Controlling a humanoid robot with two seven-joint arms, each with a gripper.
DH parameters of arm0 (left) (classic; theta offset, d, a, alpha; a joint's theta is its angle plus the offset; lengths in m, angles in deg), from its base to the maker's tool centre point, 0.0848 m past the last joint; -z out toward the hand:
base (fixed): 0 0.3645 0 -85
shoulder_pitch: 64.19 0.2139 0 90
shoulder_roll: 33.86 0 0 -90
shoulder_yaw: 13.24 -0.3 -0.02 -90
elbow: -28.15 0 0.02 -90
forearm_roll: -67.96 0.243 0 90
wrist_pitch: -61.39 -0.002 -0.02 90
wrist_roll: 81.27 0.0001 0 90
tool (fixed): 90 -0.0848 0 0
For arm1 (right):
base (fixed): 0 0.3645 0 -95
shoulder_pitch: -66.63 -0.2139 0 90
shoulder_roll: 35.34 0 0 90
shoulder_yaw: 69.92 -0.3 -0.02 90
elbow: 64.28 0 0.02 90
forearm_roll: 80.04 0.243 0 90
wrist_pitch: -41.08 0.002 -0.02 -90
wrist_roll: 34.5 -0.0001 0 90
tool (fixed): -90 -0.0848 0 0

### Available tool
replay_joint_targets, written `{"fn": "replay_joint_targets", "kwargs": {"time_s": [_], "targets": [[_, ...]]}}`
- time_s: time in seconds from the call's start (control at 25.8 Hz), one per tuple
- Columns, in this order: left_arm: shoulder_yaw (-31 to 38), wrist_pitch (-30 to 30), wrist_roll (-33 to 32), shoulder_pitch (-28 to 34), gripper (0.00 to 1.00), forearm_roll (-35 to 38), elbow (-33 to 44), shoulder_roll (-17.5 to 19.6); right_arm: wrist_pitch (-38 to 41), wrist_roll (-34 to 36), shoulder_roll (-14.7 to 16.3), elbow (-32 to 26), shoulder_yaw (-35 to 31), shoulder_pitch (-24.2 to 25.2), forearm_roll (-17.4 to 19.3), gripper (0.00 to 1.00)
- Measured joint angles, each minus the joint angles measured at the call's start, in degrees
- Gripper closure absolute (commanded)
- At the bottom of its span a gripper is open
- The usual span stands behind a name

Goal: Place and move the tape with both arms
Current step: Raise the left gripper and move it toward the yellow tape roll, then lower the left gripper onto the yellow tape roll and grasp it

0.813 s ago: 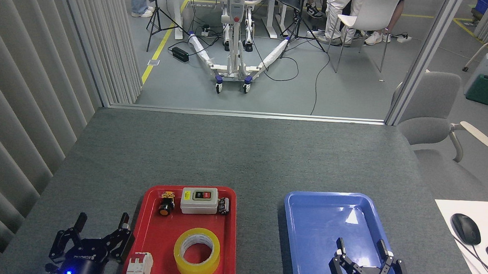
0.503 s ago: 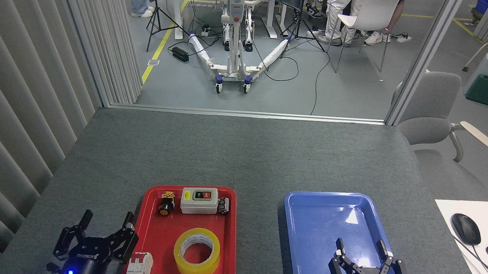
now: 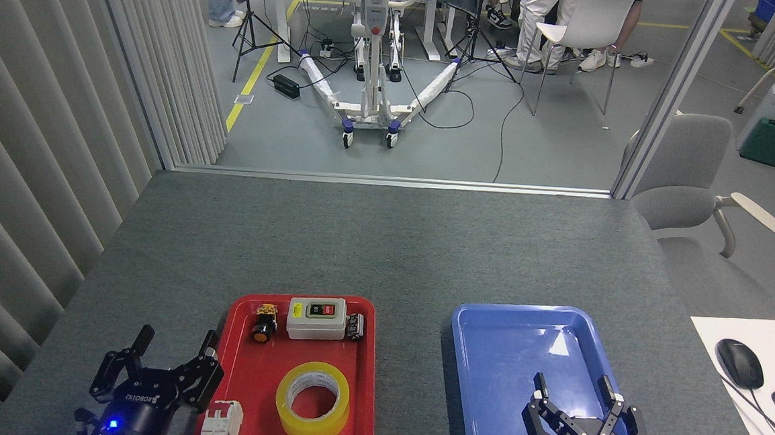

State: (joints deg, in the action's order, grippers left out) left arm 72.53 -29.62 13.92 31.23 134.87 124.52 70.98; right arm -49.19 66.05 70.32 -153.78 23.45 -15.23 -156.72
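1. Since the earlier frames, the left gripper (image 3: pixel 175 340) has crept rightward and a little nearer the red tray (image 3: pixel 238 376); its right finger now stands just clear of the tray's left rim, where before it stood a little farther off.
2. Both fingers of the left gripper are spread wide and hold nothing; a blue light glows at its base near the bottom edge of the view.
3. Compared with the earlier frames, the right gripper (image 3: pixel 574 385) has barely shifted; it hangs over the near part of the blue tray (image 3: pixel 486 358), fingers spread apart and empty.
4. Lying flat on its side in the near half of the red tray is the tape (image 3: pixel 313 402), with the white core facing up and the tray's red floor showing through the hole.
5. Neither gripper touches the tape; the left one is near it on the left, the right one well apart across the gap between the trays.
6. A small white circuit breaker (image 3: pixel 221 424) sits at the near left corner of the red tray, just beside the left gripper.
7. Along the far end of the red tray stand a black push button (image 3: pixel 262 322), a white switch box (image 3: pixel 316 318) and a small dark part (image 3: pixel 355 326).
8. Both trays rest side by side on the grey counter (image 3: pixel 386 244), apart from each other.
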Motion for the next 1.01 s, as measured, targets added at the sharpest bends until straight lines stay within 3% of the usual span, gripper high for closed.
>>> {"fn": "replay_joint_targets", "kwargs": {"time_s": [0.23,0.5,0.81,1.01], "targets": [[-0.2,5.2,-8.5,-2.5,0.0,-2.8,0.3,1.5,0.0,-0.1,-0.1,0.1,0.0,-0.1,0.0,0.0],[-2.8,11.7,-26.0,-9.3,0.0,-3.3,-1.5,4.3,0.0,-0.2,-0.1,0.1,0.0,-0.1,-0.1,0.0],[-12.7,11.9,-41.6,-18.3,0.01,-4.3,-4.7,9.1,0.1,-0.2,-0.1,0.1,0.0,-0.2,-0.1,0.0],[-20.3,5.5,-48.7,-24.2,0.0,-9.7,-6.5,10.1,0.1,-0.2,0.2,0.2,0.0,-0.2,-0.1,0.0]]}}
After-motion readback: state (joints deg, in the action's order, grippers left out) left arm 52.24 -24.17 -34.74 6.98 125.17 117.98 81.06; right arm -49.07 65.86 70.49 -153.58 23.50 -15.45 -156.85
